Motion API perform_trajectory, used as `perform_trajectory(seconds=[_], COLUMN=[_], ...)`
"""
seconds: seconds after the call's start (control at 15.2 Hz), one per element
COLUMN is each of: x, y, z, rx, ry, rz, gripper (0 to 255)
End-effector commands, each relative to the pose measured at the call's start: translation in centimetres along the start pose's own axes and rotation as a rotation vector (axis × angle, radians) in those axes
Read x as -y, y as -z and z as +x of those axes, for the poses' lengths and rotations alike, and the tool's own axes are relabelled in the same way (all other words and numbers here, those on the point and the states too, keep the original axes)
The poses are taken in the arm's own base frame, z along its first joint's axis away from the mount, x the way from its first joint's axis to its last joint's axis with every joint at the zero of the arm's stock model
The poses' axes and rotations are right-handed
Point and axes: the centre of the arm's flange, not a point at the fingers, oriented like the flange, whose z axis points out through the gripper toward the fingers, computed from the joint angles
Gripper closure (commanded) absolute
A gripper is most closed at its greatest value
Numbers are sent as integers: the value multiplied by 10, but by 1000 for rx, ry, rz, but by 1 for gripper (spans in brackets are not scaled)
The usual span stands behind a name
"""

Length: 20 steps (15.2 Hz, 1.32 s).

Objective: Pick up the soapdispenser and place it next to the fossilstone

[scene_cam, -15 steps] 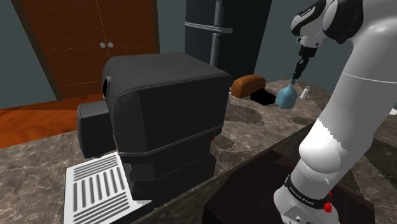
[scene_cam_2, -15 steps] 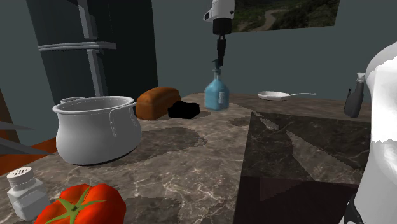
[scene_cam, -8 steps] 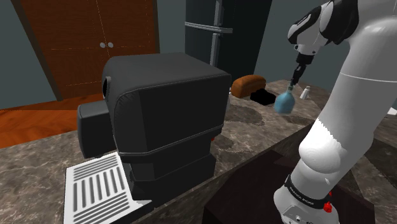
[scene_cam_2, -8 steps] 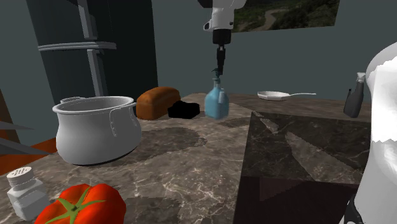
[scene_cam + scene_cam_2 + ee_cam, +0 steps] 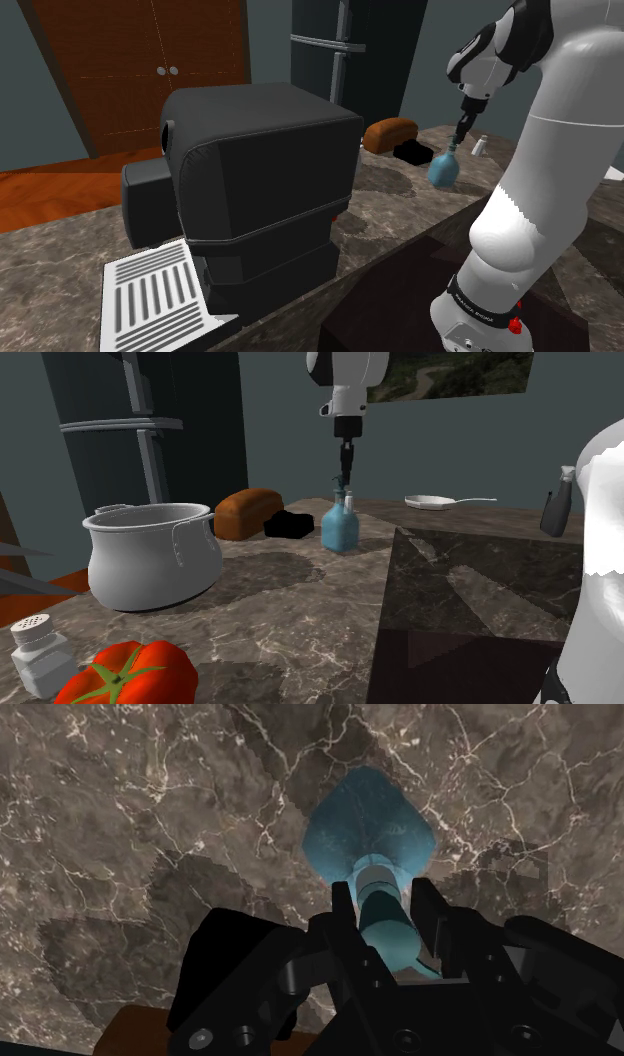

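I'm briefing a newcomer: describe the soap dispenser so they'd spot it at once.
On the marbled counter, look past the grey pot to the loaf and the black lump beside it. Next to that lump is the dispenser, its neck clasped by the gripper: the one blue bottle there.

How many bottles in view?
2: a blue soap bottle clasped by the pincer, and a dark spray bottle at the second exterior view's right edge. More may be hidden.

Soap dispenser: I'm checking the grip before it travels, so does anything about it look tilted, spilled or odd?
Nothing stands out. The blue soap dispenser is upright under the gripper, whose fingers clasp its neck squarely in the wrist view; no spill shows on the marble counter.
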Motion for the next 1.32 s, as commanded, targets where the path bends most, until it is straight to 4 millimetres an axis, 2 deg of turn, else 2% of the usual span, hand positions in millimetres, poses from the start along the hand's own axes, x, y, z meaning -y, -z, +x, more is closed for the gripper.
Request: perform_trajectory(seconds=[0.0, 0.46, 0.53, 0.86, 1.12, 1.25], x=[-1, -1, -1, -1, 0, 0], y=[-8, -8, -8, -8, 42, 42], z=[0, 0, 1, 0, 0, 0], rx=[0, 0, 0, 0, 0, 0], ry=[0, 0, 0, 0, 0, 0], rz=[-1, -1, -1, -1, -1, -1], gripper=[255, 255, 0, 0, 0, 0])
